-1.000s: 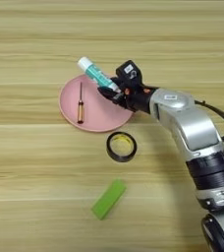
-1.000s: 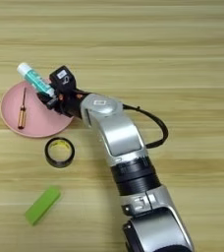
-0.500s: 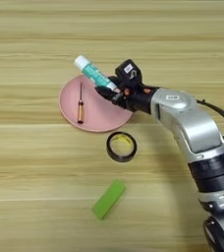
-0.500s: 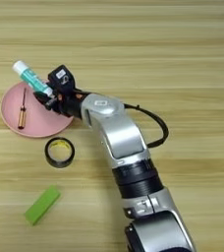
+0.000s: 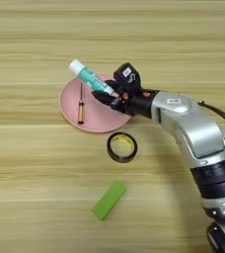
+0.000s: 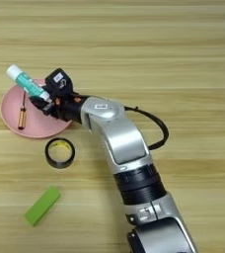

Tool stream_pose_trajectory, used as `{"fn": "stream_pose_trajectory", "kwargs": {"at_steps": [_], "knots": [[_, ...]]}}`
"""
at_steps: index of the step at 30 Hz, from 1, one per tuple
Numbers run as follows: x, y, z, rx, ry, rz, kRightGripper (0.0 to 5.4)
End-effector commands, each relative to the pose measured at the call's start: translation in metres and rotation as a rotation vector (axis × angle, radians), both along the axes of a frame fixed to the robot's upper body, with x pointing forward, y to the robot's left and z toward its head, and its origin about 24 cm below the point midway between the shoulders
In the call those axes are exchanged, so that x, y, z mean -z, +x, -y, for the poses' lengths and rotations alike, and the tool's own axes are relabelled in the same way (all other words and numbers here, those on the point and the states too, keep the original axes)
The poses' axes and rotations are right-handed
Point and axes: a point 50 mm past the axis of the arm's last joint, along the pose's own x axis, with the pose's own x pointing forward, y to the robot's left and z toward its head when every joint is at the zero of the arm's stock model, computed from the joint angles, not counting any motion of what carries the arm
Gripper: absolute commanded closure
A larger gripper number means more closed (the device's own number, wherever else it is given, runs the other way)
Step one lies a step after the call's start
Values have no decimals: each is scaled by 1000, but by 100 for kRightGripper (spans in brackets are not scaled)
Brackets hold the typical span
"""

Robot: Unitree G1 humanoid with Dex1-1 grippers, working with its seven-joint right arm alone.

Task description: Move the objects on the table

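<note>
Right gripper [image 5: 109, 95] jaws clamped on white tube [image 5: 89, 76], held tilted above the pink plate [image 5: 97, 118]. Grip sits at the tube's lower end, so it could pivot and drop onto the screwdriver [image 5: 80, 104] lying on that plate.

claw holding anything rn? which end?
Yes: the right claw is shut on the white tube, gripping its lower end. The capped end sticks up and to the left, above the pink plate.

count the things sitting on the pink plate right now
1: the small orange-handled screwdriver lies on the left part of the round pink plate. The white tube is held above it by the right gripper, not resting there.
</note>
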Motion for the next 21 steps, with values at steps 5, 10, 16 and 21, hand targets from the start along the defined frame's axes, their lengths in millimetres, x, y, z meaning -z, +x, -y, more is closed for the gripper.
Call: {"fn": "stream_pose_trajectory", "kwargs": {"at_steps": [5, 10, 16, 21], "knots": [[-30, -4, -4, -72, 29, 143, 374], [-30, -7, -4, -98, 27, 143, 374], [-30, -12, -5, -131, 25, 148, 374], [-29, -17, -6, -165, 23, 152, 374]]}}
